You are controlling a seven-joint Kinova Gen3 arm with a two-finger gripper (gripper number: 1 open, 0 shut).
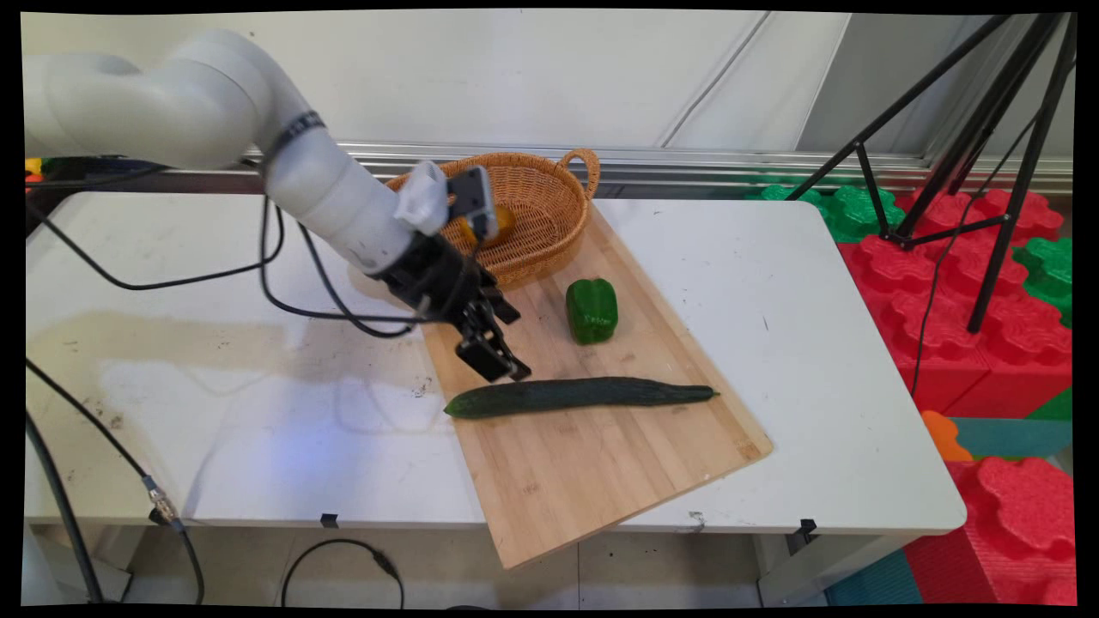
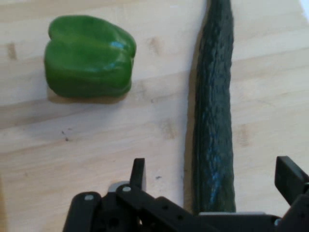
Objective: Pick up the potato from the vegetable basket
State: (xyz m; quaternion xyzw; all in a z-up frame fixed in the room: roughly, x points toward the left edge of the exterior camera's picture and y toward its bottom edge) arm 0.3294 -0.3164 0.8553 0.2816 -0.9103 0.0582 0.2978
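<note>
A long dark green cucumber (image 1: 580,396) lies across a wooden cutting board (image 1: 601,463). My black gripper (image 1: 498,356) hangs open just above the cucumber's left end. In the hand view the cucumber (image 2: 214,111) runs up between my two fingers (image 2: 138,173), which stand apart on either side of it without touching it. A green bell pepper (image 1: 592,310) sits on the board beyond the cucumber, to the gripper's right; in the hand view the pepper (image 2: 89,56) is at the upper left.
A wicker basket (image 1: 549,206) with something orange (image 1: 502,225) inside stands at the board's far end, behind the arm. Black cables hang over the table's left half (image 1: 215,386). A black tripod (image 1: 987,172) and red and green foam blocks (image 1: 987,343) lie off the table's right side.
</note>
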